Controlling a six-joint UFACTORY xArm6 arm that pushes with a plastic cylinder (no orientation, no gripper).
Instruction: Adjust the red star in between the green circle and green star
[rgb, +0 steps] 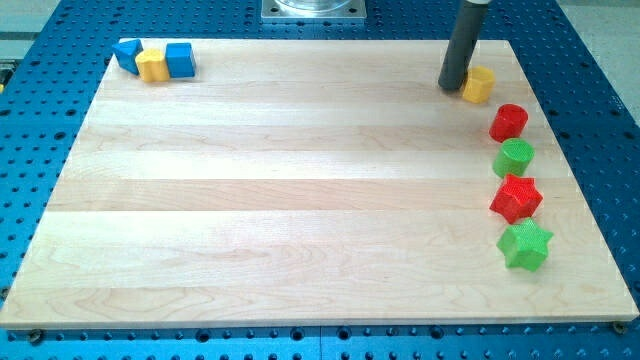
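Camera view shows a pale wooden tabletop filling most of the frame, set on a blue perforated base. The dark rod comes down from the top edge at the upper right; it ends in a plain point, so it has no end effector to be apart, together or clamped on anything. My tip rests on the board just left of a yellow block, touching it or nearly so; its exact shape is hard to make out.

Down the right side of the frame runs a slightly curved column of four blocks. From top to bottom: a red round-ish block, the green circle, the red star and the green star. The red star sits between the green circle above and the green star below, close to both, its upper edge about touching the circle. My tip is well apart from it, up the frame.

In the upper left corner sits a tight cluster: a blue wedge-like block, a yellow block and a blue cube, touching one another.
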